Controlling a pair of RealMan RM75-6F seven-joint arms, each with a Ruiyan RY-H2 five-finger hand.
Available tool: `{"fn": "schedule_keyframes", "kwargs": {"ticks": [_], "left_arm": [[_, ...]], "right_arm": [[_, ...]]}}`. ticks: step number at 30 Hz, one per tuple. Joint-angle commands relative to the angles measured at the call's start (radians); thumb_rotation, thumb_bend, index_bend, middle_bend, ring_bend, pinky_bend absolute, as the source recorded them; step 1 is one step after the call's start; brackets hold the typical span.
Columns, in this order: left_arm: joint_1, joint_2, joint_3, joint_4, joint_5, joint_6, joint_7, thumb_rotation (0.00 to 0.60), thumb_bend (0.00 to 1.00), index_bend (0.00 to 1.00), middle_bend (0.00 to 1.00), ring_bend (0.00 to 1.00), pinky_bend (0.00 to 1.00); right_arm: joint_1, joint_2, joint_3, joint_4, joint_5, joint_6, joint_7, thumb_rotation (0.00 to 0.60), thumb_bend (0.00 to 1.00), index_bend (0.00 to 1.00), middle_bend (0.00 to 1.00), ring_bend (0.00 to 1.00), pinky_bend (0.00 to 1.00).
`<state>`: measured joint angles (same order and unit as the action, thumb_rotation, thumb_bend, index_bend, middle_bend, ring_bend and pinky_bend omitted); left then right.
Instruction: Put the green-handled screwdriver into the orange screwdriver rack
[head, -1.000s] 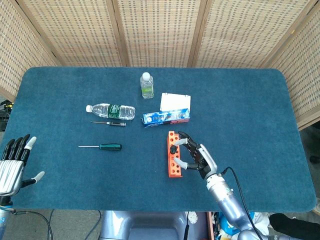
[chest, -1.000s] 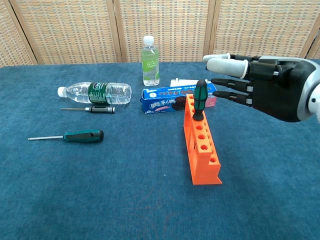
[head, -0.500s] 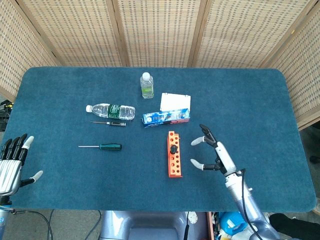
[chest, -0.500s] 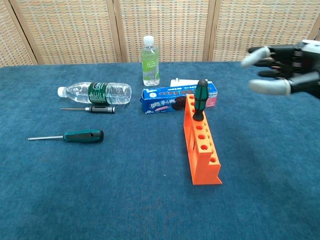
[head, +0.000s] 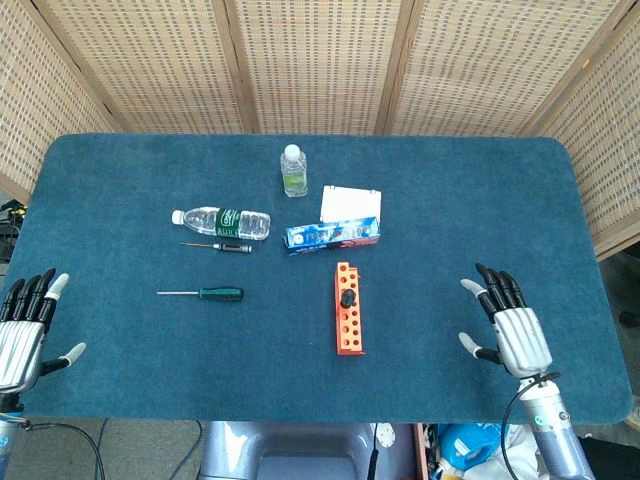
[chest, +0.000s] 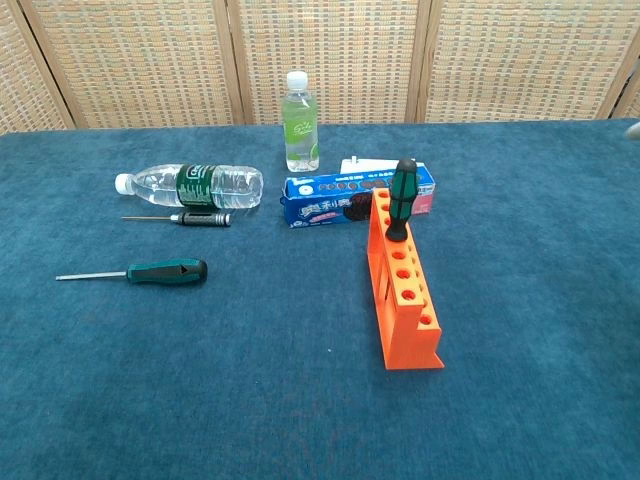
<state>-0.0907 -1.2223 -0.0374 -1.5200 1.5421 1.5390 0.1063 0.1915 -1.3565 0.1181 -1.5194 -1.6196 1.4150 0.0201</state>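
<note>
An orange screwdriver rack (head: 347, 322) (chest: 403, 292) stands mid-table. A green-handled screwdriver (chest: 401, 198) (head: 346, 298) stands upright in one of its far holes. A second green-handled screwdriver (head: 203, 293) (chest: 140, 272) lies flat on the cloth to the left of the rack. My right hand (head: 510, 331) is open near the table's front right edge, well away from the rack. My left hand (head: 24, 331) is open at the front left edge. Neither hand shows in the chest view.
A lying water bottle (head: 222, 221) (chest: 192, 186), a small black-handled screwdriver (head: 221, 245) (chest: 178, 219), an upright small bottle (head: 293, 170) (chest: 300, 122), a blue biscuit box (head: 332, 234) (chest: 352, 199) and a white box (head: 350, 205) sit behind the rack. Wicker screens stand behind the table.
My right hand has drawn back from the rack to the front right edge, leaving the screwdriver standing in the rack. It has left the chest view. My left hand barely moved.
</note>
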Motion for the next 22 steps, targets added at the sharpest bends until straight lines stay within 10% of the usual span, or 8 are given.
{"fn": "schedule_keyframes", "kwargs": {"ticks": [1,22], "left_arm": [[0.0,0.001,-0.001,0.0,-0.003,-0.002,0.003,0.6,0.0,0.0,0.0,0.0,0.0],[0.0,-0.004,0.0,0.005,-0.006,-0.008,0.017,0.6,0.0,0.0,0.0,0.0,0.0]], "right_arm": [[-0.045,-0.004,-0.026,0.05,-0.025,0.078,-0.13,0.6,0.22,0.02,0.0,0.0,0.0],[-0.062,0.013,-0.04,0.058,-0.002,0.115,-0.147,0.6,0.22,0.0,0.0,0.0,0.0]]}}
